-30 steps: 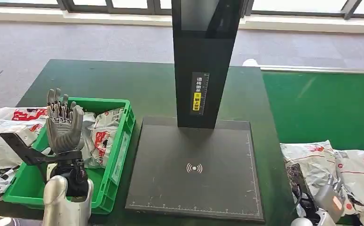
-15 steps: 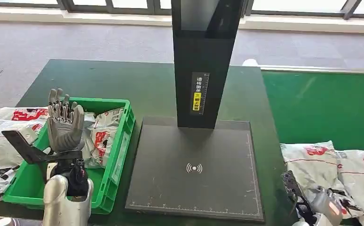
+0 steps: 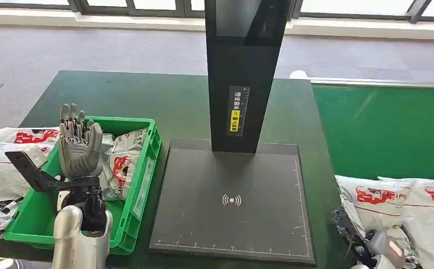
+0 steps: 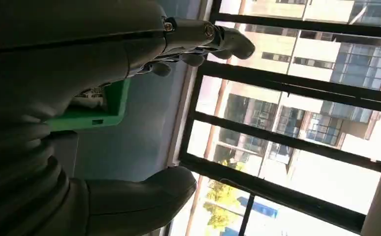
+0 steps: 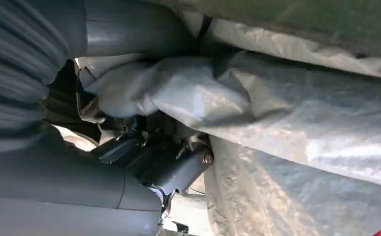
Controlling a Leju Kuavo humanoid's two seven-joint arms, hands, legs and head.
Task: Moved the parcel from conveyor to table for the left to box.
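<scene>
Left hand idle over bin, right hand on parcel at conveyor.
Left hand (image 3: pixel 79 147) raised, fingers spread, empty, above green bin (image 3: pixel 142 185); scanner pad (image 3: pixel 231 202) centre; far right, parcel (image 3: pixel 380 203) on green conveyor (image 3: pixel 383 129), right hand (image 5: pixel 144 162) gripping its wrap.

A dark green tabletop (image 3: pixel 147 95) stands on grey carpet (image 3: pixel 91 47), which runs to a row of dark-framed windows (image 3: pixel 136 5) along the far wall. A tall black column (image 3: pixel 243 73) rises from a flat black base plate (image 3: pixel 231 196) near the tabletop's front edge. Daylight brightens the carpet, and outside stand pale buildings (image 4: pixel 326 54).
</scene>
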